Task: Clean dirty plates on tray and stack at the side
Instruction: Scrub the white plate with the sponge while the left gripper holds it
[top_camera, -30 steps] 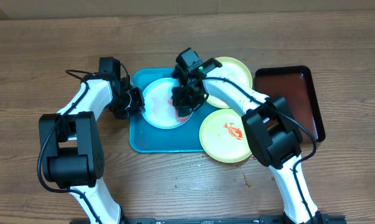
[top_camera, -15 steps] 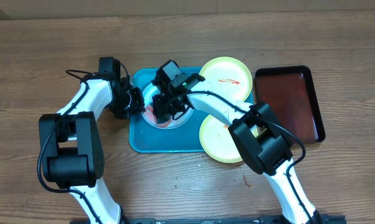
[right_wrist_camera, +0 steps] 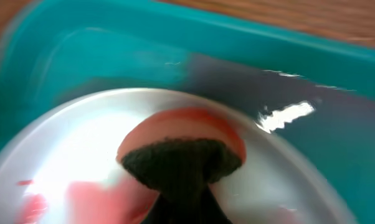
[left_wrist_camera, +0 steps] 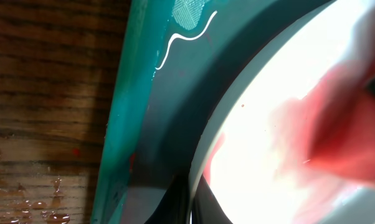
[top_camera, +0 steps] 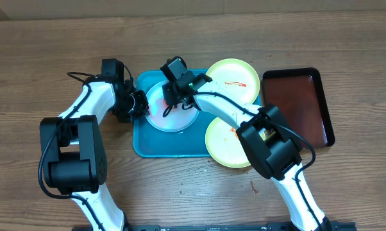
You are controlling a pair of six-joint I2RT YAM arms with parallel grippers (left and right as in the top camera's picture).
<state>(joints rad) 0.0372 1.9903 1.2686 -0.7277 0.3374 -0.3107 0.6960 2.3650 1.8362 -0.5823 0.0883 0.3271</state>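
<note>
Scrubbing light-blue plate in tray's top-left corner: R gripper, clamped on sponge, should press flat w/ short strokes; L gripper at rim, shut.

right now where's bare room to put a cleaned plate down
Bare wood left of the left arm, along the back edge, and right of the brown tray. The turquoise tray has a free front strip. Crowded around the blue plate, back yellow plate and front yellow plate.

Robot lab bench: wood-grain table, two mounted arms.
</note>
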